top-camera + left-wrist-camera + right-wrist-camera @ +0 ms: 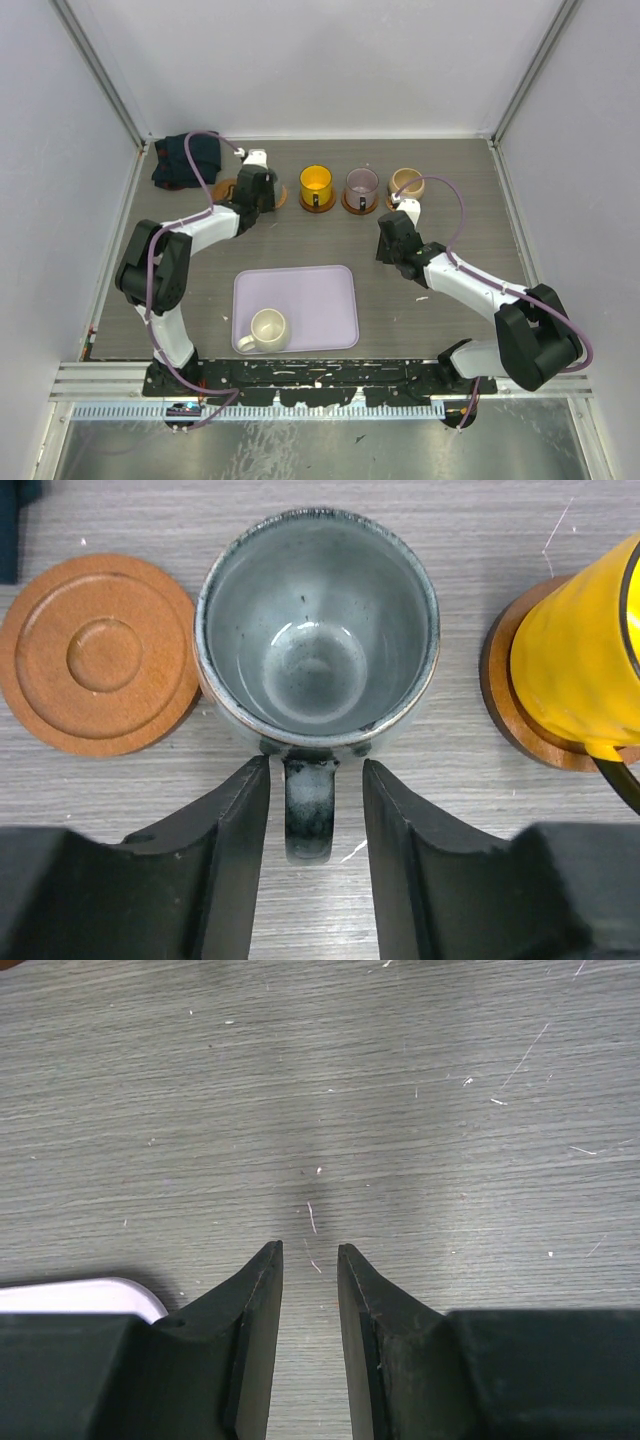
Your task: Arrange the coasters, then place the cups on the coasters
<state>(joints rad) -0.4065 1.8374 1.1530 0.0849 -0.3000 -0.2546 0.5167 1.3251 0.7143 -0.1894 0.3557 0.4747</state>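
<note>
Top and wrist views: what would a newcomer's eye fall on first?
Three cups stand on coasters in a row at the far side: the yellow cup, the mauve cup and the tan cup. Nearer, a cream cup sits in the lavender tray. Left wrist view: the grey-green cup has its handle between the fingers of the open left gripper.

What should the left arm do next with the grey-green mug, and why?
Probably draw the left tool back: its jaws stand clear of the handle of the grey-green mug, and a cream mug on the lavender tray awaits the empty coaster.
</note>
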